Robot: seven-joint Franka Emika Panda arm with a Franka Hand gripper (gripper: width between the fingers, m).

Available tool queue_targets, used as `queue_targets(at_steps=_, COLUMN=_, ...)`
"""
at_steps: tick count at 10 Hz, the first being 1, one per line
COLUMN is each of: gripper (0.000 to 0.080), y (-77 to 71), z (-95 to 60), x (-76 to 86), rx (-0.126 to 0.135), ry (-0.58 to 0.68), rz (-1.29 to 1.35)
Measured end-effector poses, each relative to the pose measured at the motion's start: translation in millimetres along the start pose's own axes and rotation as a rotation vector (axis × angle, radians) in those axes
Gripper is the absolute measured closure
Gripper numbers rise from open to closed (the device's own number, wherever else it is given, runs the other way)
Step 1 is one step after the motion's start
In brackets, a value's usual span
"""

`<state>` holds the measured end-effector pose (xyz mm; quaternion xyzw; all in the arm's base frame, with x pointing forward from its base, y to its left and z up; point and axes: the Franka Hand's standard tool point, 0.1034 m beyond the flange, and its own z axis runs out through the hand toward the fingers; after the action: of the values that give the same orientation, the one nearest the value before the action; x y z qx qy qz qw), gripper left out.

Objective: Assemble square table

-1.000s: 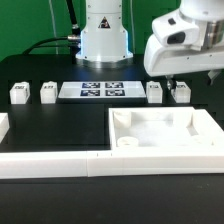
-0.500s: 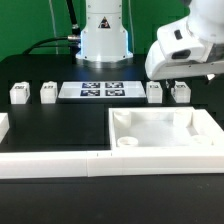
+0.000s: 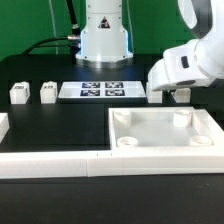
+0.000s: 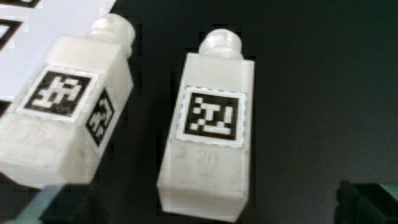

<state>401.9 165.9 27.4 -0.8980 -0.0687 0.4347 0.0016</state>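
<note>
The square table top (image 3: 165,135), white with a raised rim and round corner sockets, lies at the front right in the exterior view. Two white block legs (image 3: 18,93) (image 3: 48,92) stand at the back left. Another leg (image 3: 181,96) shows just behind the top, and its neighbour is partly hidden by my hand. My gripper (image 3: 165,90) hangs low over that pair. In the wrist view two tagged legs lie side by side (image 4: 71,100) (image 4: 210,120). My gripper (image 4: 214,208) is open, and its dark fingertips (image 4: 365,200) straddle the end of the second leg without touching it.
The marker board (image 3: 103,90) lies fixed at the back centre in front of the robot base (image 3: 105,35). A long white L-shaped rail (image 3: 50,162) runs along the front, with a piece (image 3: 3,127) at the exterior view's left edge.
The arm has come down over the two legs on the exterior view's right and now partly covers both of them. The jaws have stayed wide.
</note>
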Motion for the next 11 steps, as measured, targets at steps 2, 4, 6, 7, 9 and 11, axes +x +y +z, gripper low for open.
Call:
queue_targets(at_steps=2, gripper=0.0150, y=-5.2, z=15.7, x=-3.9, rx=-0.016, ry=-0.037, rz=0.053)
queue_targets(at_steps=4, gripper=0.0150, y=-5.7, z=35.6, x=-5.8, rx=-0.027, ry=-0.068, rz=0.055)
queue_targets(at_steps=6, gripper=0.0236, y=-5.9, z=35.1, x=-5.6, rx=-0.027, ry=-0.068, rz=0.055)
queue_targets(at_steps=7, gripper=0.0384, y=-5.9, z=35.5, x=-5.7, rx=-0.027, ry=-0.069, rz=0.055)
queue_targets(at_steps=9, gripper=0.0511, y=-5.9, z=35.6, x=-5.7, rx=-0.027, ry=-0.069, rz=0.054)
queue_targets(at_steps=11, gripper=0.0511, y=-5.9, z=35.6, x=-5.7, rx=-0.027, ry=-0.069, rz=0.054)
